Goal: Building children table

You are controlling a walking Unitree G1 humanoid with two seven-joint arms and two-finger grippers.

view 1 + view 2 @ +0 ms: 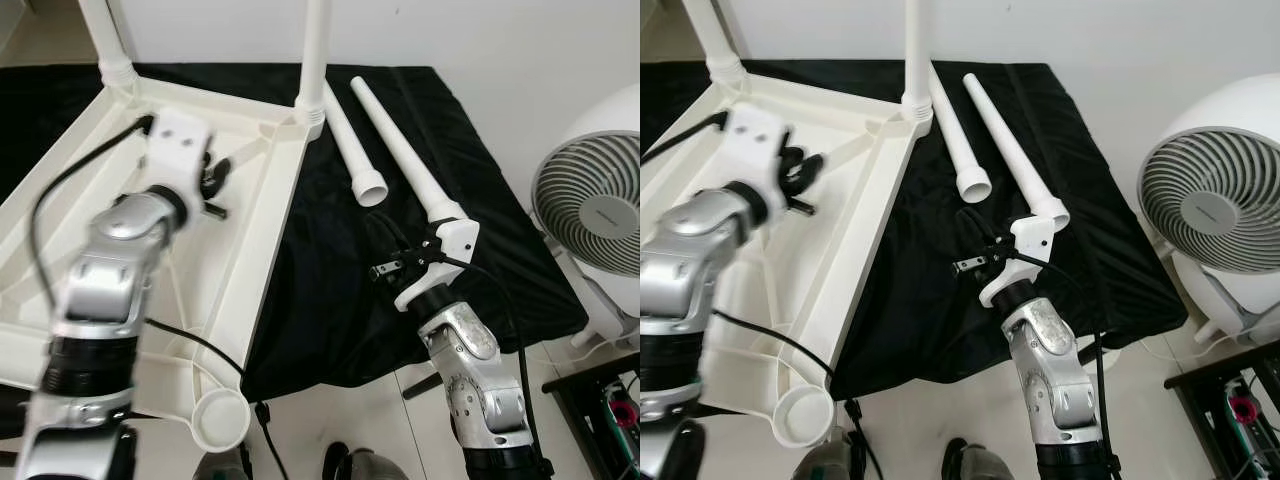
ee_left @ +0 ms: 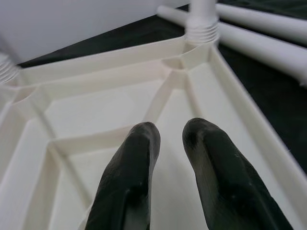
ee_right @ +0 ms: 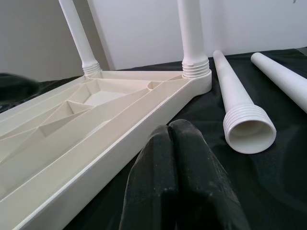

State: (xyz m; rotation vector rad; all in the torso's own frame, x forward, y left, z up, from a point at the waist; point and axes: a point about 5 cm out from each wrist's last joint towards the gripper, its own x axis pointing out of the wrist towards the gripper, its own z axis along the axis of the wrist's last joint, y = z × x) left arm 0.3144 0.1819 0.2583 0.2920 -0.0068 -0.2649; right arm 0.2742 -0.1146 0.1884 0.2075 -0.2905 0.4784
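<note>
The white plastic tabletop (image 1: 120,250) is lying upside down on a black cloth (image 1: 330,300), ribs facing up, with two legs (image 1: 313,60) already standing upright in its far corner sockets. An empty round socket (image 1: 221,418) at the tabletop's near corner is jutting past the cloth's near edge, over the pale floor (image 1: 330,420).

Two loose legs (image 1: 400,150) are lying on the cloth just beside the tabletop's right rim, side by side, threaded open ends toward the robot.

The left end effector (image 2: 170,143) is hovering over the tabletop's ribbed inside, its fingers a little apart and gripping nothing. The right end effector (image 3: 172,139) is sitting low over bare cloth between the tabletop's right rim and the loose legs, fingers pressed together.

A white fan (image 1: 590,200) is standing beyond the cloth's right edge, well apart from the tabletop.
</note>
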